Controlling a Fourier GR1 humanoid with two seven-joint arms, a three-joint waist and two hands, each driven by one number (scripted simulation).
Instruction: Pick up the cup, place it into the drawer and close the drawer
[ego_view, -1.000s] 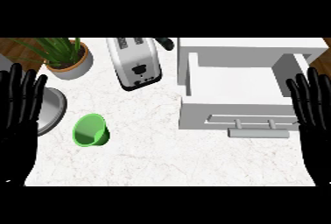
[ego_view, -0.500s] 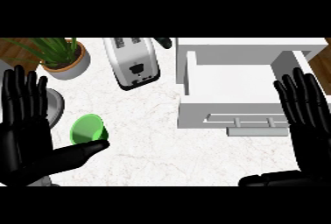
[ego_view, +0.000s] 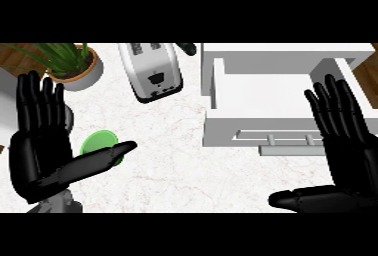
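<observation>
A green cup (ego_view: 97, 141) stands on the white marble counter at the left, partly hidden behind my left thumb. My left hand (ego_view: 40, 150) is open, fingers straight and pointing up the view, its thumb stretched across the cup's lower right side. The white drawer (ego_view: 280, 95) stands open at the upper right, its handle (ego_view: 284, 141) on the front panel. My right hand (ego_view: 351, 155) is open over the drawer's right front corner, fingers straight, thumb pointing left along the lower edge.
A silver toaster (ego_view: 153, 71) stands at the top middle. A potted plant (ego_view: 66, 62) sits at the top left. A dark round object shows behind my left hand at the left edge.
Both hands have moved further inward and up the view. The left thumb now reaches across the cup's lower right; the right hand covers more of the drawer's right front.
</observation>
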